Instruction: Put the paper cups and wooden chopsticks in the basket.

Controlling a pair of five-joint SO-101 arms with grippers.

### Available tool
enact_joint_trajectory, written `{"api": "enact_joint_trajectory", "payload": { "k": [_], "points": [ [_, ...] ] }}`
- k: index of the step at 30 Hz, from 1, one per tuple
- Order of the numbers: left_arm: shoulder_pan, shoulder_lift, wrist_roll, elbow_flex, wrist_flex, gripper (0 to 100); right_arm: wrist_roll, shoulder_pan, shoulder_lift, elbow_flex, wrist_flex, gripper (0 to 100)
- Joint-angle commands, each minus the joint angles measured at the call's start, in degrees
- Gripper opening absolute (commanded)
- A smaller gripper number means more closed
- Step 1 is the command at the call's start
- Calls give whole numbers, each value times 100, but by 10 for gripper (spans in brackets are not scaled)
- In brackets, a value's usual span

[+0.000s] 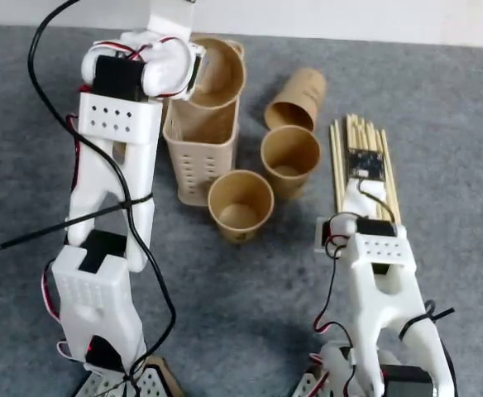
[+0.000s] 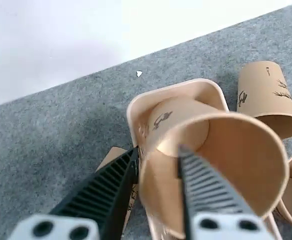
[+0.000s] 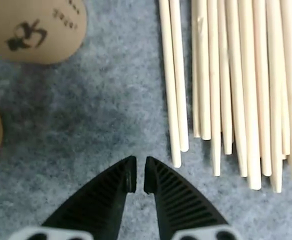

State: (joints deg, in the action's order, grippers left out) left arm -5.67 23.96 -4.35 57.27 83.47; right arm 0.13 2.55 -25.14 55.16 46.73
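Left end effector (image 2: 157, 152) releases cup (image 2: 231, 145) (ink-printed); basket (image 2: 201, 84) beneath.

The left arm (image 1: 109, 169) and right arm (image 1: 382, 285) are white plastic with perforated panels (image 1: 116, 117), black servos (image 1: 113, 78), black and red cables (image 1: 31, 50) and black ribbed fingers (image 3: 181, 200).

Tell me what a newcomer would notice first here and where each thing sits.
The left gripper opens around the wall of a brown paper cup, tilted into the mouth of the tall beige slotted basket. Beside the basket, four more paper cups sit on the grey mat, two lying on their sides. The right gripper, all but shut and empty, hangs beside the row of pale wooden chopsticks.
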Motion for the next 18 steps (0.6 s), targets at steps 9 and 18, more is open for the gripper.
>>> {"api": "enact_joint_trajectory", "payload": {
  "k": [9,18],
  "points": [
    [673,-418,35,1015,-88,178,-53,-22,-101,-40,-66,52],
    [1024,48,229,1051,-26,178,-53,-48,-101,-40,-48,52]
  ]
}}
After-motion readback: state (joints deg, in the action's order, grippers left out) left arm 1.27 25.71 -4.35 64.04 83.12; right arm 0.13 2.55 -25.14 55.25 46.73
